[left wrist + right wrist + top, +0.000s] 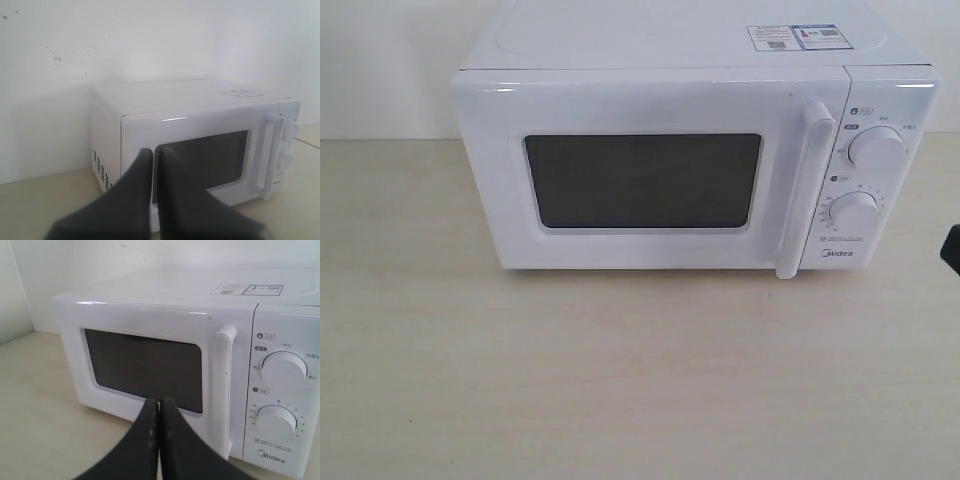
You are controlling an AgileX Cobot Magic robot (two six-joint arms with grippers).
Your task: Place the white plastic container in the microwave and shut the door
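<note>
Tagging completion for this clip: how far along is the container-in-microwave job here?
Done: the door sits shut on the microwave. In hand: nothing; left gripper and right gripper are shut and empty. Left: unclear, since the white plastic container shows in no view and the dark window hides the inside.

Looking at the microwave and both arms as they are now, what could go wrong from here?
1. The door is shut and too dark to see through, and no white container is in view, so it may not be inside.
2. The right gripper faces the door's dark window with jaws shut; if it advances like this, it could only bump the door, not grasp the handle.
</note>
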